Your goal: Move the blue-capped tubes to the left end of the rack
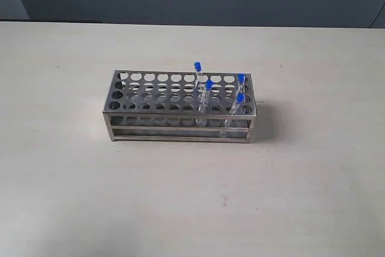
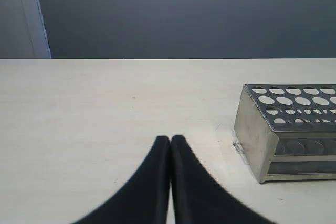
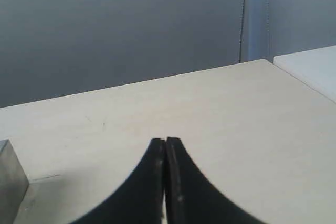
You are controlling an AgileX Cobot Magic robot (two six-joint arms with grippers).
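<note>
Working from the table (image 1: pixel 60 179) down: the steel rack (image 1: pixel 180 115) sits mid-table, likely heavy enough to stay put. Left gripper (image 2: pixel 170 139) and right gripper (image 3: pixel 165 141) are each pressed together, empty. Four blue-capped tubes (image 1: pixel 206 95) stand close-set in the rack's right half. We judge them light, slick and fragile, so pinch just beneath a cap.
</note>
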